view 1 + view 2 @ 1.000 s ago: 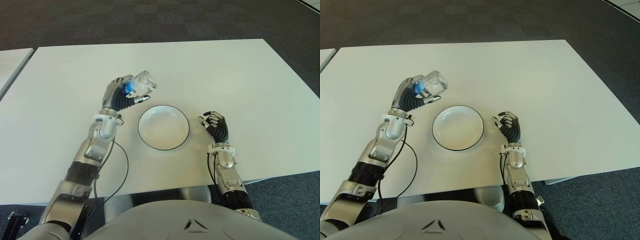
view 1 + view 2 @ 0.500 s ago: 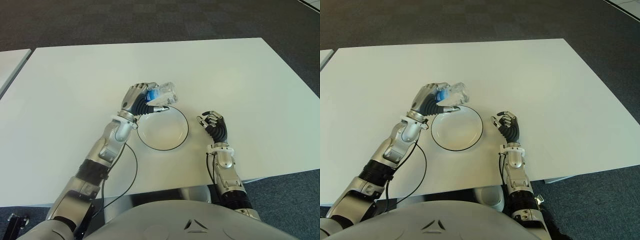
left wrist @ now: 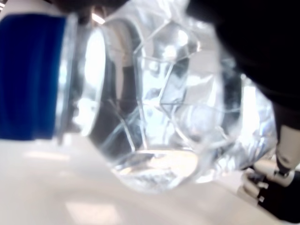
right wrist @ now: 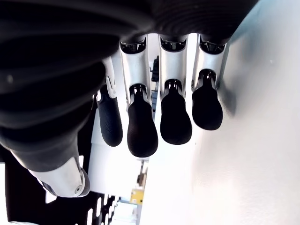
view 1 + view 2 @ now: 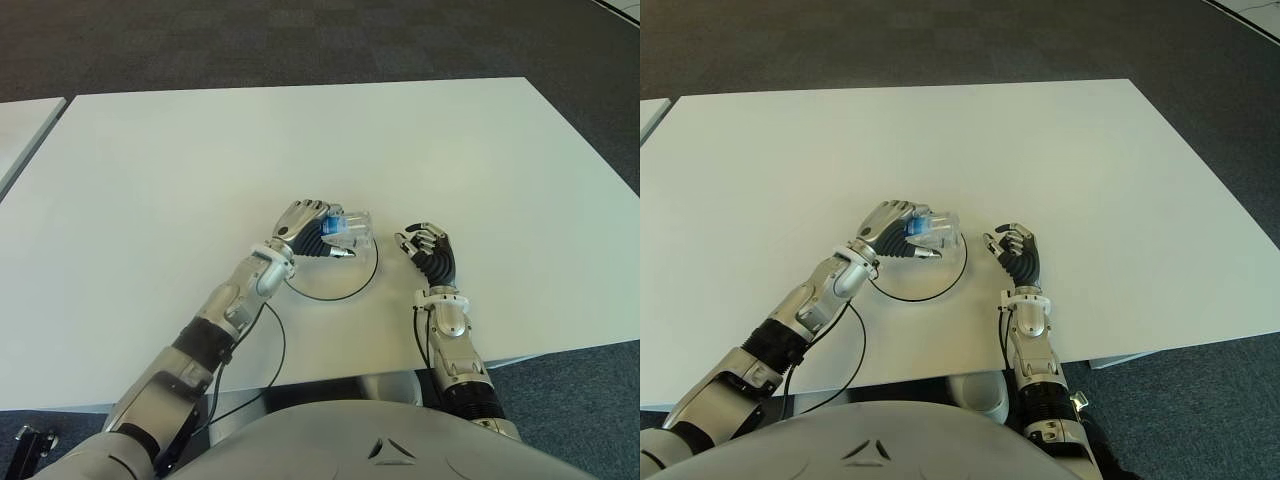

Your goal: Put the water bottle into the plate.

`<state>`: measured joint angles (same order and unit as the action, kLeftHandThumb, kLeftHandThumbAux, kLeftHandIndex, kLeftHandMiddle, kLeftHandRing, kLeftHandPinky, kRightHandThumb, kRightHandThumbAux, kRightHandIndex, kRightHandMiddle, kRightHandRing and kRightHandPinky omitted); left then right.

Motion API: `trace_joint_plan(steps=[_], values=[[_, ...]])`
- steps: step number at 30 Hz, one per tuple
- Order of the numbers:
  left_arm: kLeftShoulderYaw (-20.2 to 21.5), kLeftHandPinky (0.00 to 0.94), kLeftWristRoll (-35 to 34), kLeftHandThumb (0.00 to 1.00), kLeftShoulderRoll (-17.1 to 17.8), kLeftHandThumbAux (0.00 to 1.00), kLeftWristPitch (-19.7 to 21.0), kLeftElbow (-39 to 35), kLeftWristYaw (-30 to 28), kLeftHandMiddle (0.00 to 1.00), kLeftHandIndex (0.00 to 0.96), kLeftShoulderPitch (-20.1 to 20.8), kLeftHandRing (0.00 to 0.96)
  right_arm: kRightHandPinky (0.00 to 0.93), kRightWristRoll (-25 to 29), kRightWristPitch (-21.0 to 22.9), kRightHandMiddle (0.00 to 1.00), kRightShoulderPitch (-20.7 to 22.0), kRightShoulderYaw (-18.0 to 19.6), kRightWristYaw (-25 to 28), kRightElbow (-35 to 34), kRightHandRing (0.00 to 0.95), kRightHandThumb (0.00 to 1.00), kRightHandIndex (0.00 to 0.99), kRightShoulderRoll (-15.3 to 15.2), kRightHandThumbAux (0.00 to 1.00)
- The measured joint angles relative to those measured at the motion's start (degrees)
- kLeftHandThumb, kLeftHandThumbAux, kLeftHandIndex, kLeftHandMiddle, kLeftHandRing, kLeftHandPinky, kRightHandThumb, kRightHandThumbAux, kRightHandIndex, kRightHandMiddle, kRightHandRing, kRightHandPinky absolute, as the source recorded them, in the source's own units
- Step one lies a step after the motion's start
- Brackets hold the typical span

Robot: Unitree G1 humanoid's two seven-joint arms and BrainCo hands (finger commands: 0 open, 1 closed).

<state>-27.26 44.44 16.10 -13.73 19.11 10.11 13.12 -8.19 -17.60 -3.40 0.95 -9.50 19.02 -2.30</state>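
Observation:
A clear, crumpled water bottle [image 5: 353, 231] with a blue label [image 3: 28, 75] lies on its side in my left hand [image 5: 316, 230], whose fingers are curled around it. Hand and bottle are low over the far part of the white, black-rimmed plate [image 5: 352, 284] and hide much of it. In the left wrist view the bottle [image 3: 164, 93] hangs close above a white surface; I cannot tell whether they touch. My right hand [image 5: 428, 248] shows just right of the plate with its fingers curled and nothing in them.
The white table [image 5: 480, 160] stretches wide on all sides, its front edge near my body. A black cable [image 5: 276, 340] loops under my left forearm. A second table corner [image 5: 25, 120] shows at the far left, with dark carpet beyond.
My left hand has carried the bottle right and down, from beyond the plate's far left rim to low over the plate. The right hand has not moved.

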Motion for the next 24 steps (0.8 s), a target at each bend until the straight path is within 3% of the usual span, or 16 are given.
trace_joint_plan(steps=[14, 24], values=[[-4.8, 0.834, 6.7, 0.850, 0.4, 0.669, -1.5, 8.0, 6.7, 0.539, 0.395, 4.1, 0.846, 0.726, 0.1, 0.5, 0.743, 0.0, 0.1, 0.1, -0.2, 0.732, 0.701, 0.435, 0.0, 0.730], [-5.7, 0.832, 8.2, 0.850, 0.5, 0.670, -1.1, 9.6, 9.7, 0.542, 0.396, 5.0, 0.840, 0.737, 0.5, 0.2, 0.752, -0.1, 0.2, 0.7, -0.1, 0.742, 0.701, 0.436, -0.1, 0.730]])
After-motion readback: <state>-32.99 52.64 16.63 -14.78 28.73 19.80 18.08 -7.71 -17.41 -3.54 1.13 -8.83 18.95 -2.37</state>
